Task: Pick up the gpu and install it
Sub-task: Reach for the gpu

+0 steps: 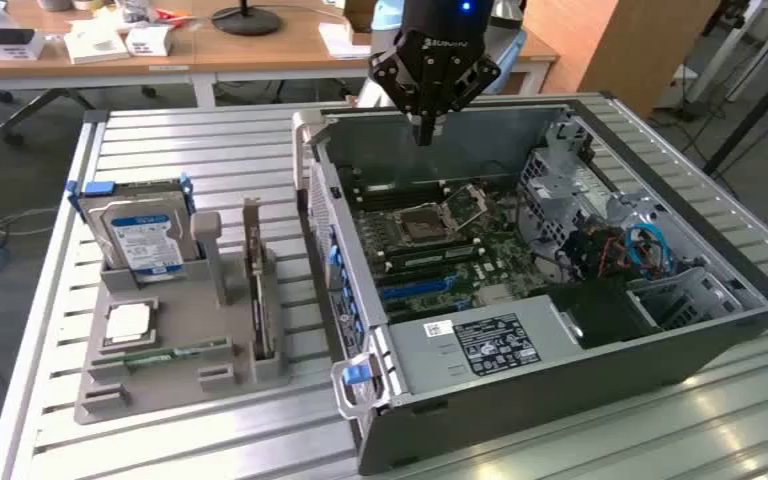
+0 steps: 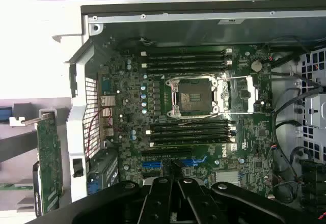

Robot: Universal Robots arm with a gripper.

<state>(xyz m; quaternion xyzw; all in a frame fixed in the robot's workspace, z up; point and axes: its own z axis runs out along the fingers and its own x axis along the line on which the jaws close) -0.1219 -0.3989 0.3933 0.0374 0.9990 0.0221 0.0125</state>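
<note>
One tool (image 1: 423, 135), closed together and empty, hangs above the open case (image 1: 558, 390) near its rim, the gpu (image 1: 261, 300) well apart.

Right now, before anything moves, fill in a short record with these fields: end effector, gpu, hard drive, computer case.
end effector: shut, empty, above the open computer case
gpu: on edge in the grey holder, untouched
hard drive: standing in the same holder
computer case: lying on its side, motherboard exposed
</note>
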